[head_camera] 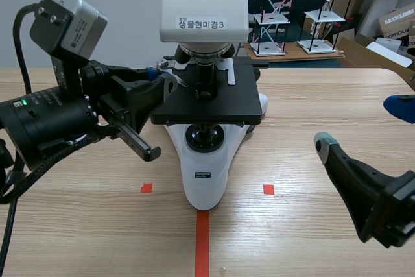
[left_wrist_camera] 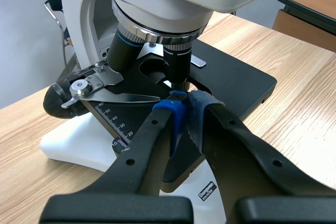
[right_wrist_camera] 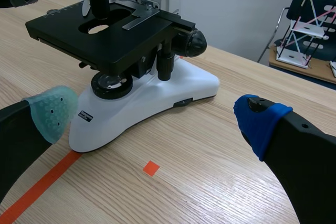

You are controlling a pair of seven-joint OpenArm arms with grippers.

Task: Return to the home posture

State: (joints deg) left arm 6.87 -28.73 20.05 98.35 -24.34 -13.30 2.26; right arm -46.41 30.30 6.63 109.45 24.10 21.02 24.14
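Observation:
A white microscope [head_camera: 205, 172] with a black stage [head_camera: 214, 102] stands at the table's middle. My left gripper [head_camera: 163, 80] is at the stage's left side. In the left wrist view it [left_wrist_camera: 185, 109] is shut, its blue and grey pads pressed together just over the stage [left_wrist_camera: 236, 80], right in front of the objective lens [left_wrist_camera: 177, 61] and beside the metal slide clip [left_wrist_camera: 113, 88]. I see nothing between the pads. My right gripper [head_camera: 363, 124] hangs open over the table to the right of the microscope; in its own view it [right_wrist_camera: 157, 119] faces the microscope base [right_wrist_camera: 157, 90].
Orange-red tape marks [head_camera: 202, 241] lie in front of the microscope. White wire shelf models [head_camera: 272, 11] and cardboard boxes [head_camera: 395, 21] stand beyond the table's far right edge. Bare wood spreads to the right of the microscope.

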